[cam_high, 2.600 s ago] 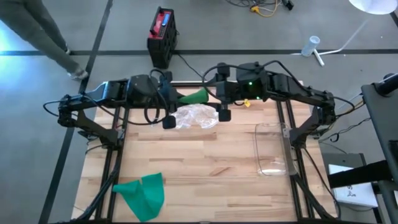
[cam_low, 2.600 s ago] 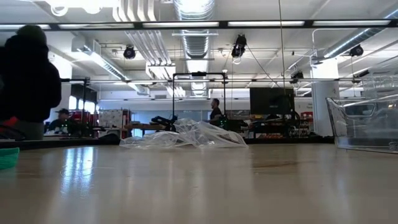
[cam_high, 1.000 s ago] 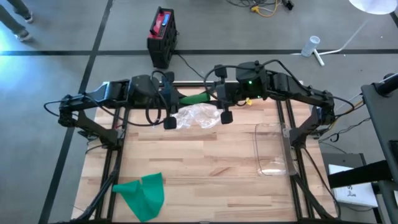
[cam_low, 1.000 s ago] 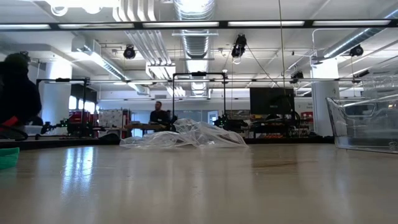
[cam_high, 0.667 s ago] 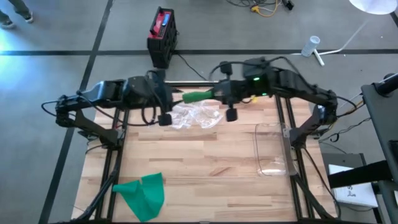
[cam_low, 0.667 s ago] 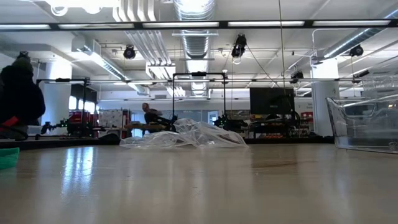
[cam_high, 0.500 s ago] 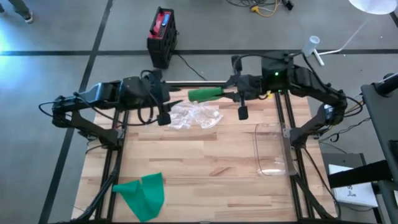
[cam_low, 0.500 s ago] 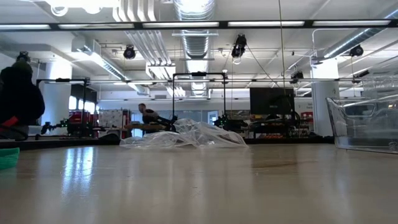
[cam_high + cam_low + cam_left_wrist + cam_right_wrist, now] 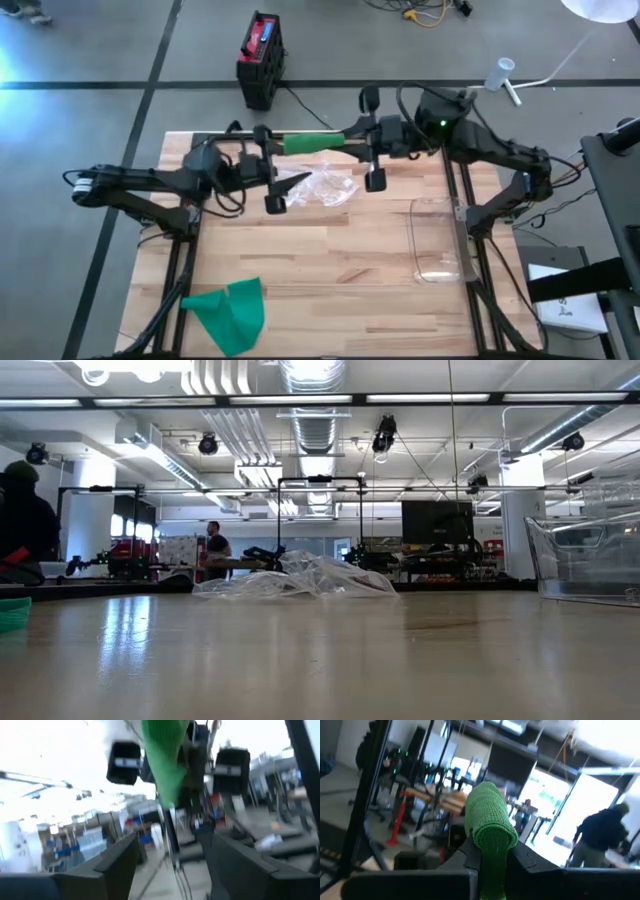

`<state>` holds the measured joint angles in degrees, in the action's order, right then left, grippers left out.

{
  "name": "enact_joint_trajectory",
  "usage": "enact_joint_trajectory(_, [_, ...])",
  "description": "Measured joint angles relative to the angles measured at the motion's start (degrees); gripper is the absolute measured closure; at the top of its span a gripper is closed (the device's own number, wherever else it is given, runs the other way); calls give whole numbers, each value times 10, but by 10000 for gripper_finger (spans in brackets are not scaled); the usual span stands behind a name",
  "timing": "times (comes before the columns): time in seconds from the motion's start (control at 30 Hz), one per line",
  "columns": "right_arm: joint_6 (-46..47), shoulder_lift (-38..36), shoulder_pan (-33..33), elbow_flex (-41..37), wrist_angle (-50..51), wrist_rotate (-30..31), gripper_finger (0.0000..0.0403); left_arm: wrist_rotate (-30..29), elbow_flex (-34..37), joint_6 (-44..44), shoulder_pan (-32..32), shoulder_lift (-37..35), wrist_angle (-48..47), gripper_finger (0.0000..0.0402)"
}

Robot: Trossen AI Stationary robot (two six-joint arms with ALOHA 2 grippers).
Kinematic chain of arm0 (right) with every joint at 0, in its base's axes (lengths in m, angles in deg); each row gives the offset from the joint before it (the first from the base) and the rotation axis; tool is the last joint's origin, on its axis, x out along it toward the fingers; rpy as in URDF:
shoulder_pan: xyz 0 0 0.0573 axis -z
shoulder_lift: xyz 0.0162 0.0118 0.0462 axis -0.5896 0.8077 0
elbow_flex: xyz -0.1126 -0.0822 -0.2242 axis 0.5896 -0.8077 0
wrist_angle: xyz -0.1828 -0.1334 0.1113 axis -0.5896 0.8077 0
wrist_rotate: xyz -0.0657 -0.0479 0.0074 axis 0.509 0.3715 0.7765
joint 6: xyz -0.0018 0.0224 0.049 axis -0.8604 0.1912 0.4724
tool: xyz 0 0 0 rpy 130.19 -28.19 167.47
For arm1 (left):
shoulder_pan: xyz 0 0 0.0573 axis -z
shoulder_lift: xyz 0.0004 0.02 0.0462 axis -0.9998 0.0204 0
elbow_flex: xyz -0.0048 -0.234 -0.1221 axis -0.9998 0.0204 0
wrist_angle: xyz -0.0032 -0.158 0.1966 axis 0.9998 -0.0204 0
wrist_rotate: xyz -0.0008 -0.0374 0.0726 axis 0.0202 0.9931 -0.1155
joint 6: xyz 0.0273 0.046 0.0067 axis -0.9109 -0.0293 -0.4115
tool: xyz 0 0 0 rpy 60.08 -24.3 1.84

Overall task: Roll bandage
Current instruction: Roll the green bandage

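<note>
Right gripper (image 9: 352,137) clamped on green bandage roll (image 9: 310,142) above wooden table (image 9: 330,275), left gripper (image 9: 262,160) agape beside it

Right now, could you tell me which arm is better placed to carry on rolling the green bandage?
Right: the right gripper is shut on the rolled green bandage, while the left gripper stands open.
</note>
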<state>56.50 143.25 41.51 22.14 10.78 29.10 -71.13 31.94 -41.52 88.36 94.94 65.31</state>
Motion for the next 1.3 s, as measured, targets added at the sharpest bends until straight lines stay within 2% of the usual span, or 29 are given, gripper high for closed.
enact_joint_trajectory(0.13, [12, 2, 0, -80, -123, -1, 371, 3, 72, 14, -3, 12, 163, 142])
enact_joint_trajectory(0.23, [39, 3, 0, -140, -227, 1, 370, 3, 102, 35, -8, 20, 240, 133])
enact_joint_trajectory(0.37, [68, 3, 0, -220, -363, 4, 370, 3, 122, 71, -12, 33, 258, 130])
enact_joint_trajectory(0.47, [75, 3, 0, -260, -413, 20, 370, 2, 121, 79, -12, 41, 264, 135])
enact_joint_trajectory(0.57, [77, 2, 0, -285, -435, 38, 370, -14, 112, 87, -14, 48, 263, 145])
enact_joint_trajectory(0.7, [100, 3, 0, -300, -431, 39, 370, -74, 103, 92, -14, 56, 262, 164])
enact_joint_trajectory(0.77, [101, 3, 0, -303, -433, 40, 369, -79, 101, 91, -16, 58, 259, 182])
enact_joint_trajectory(0.83, [97, 2, 0, -307, -434, 51, 369, -77, 102, 92, -16, 59, 245, 216])
enact_joint_trajectory(1.0, [87, 2, 2, -312, -429, 68, 369, -75, 103, 122, -16, 65, 215, 372])
enact_joint_trajectory(1.03, [89, 1, 2, -312, -422, 68, 369, -76, 104, 126, -17, 66, 214, 384])
enact_joint_trajectory(1.2, [100, 1, 2, -317, -397, 71, 369, -100, 116, 128, -17, 65, 216, 397])
enact_joint_trajectory(1.3, [95, -2, 2, -326, -397, 96, 369, -104, 124, 139, -17, 65, 216, 399])
